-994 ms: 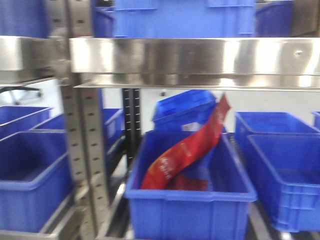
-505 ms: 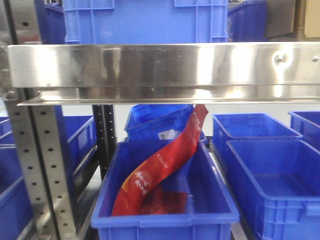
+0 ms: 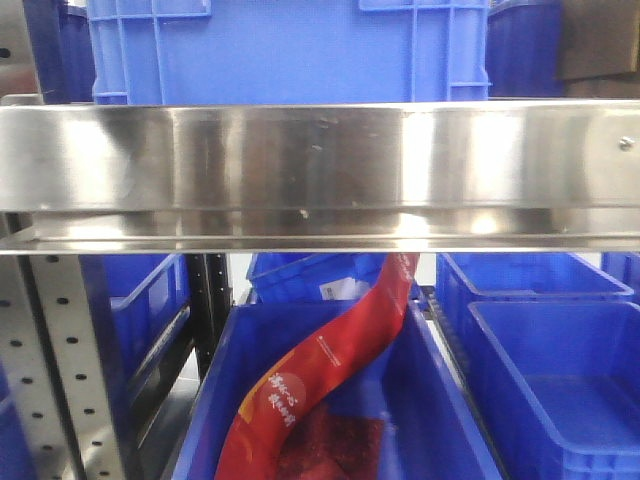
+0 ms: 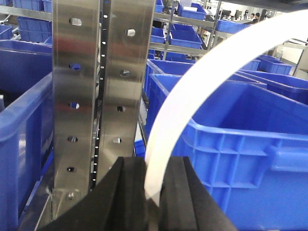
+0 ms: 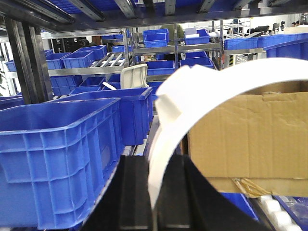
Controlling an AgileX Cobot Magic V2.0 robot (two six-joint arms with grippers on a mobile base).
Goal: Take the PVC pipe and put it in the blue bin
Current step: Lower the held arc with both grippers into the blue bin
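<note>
The left gripper [image 4: 154, 166] holds nothing; the white, arched plastic piece in view is part of the gripper itself. One end shows by the black pads [image 4: 130, 187], and the rest sweeps up and away to the right of the jaws. Just behind the jaws and a little to their left stands a perforated, shiny steel upright [image 4: 77, 86]. To their right, beneath the rising arc, sits a deep blue plastic bin [image 4: 231, 144], and no pipe is seen inside it.

The right gripper [image 5: 156, 168] is likewise empty, with a white plastic arc [image 5: 240, 77], blurred near the jaws, which climbs from between the fingers and curves off to the right (whether it is another piece or the same one, I cannot tell). A ribbed blue plastic crate [image 5: 57, 144] lies left of these jaws. A brown cardboard box [image 5: 250, 139] sits to their right, behind the arc.

The front camera shows no jaws, only a broad stainless shelf rail [image 3: 320, 170]. Below it a long red foil pouch [image 3: 330, 370] leans in a blue storage tub [image 3: 440, 420].
</note>
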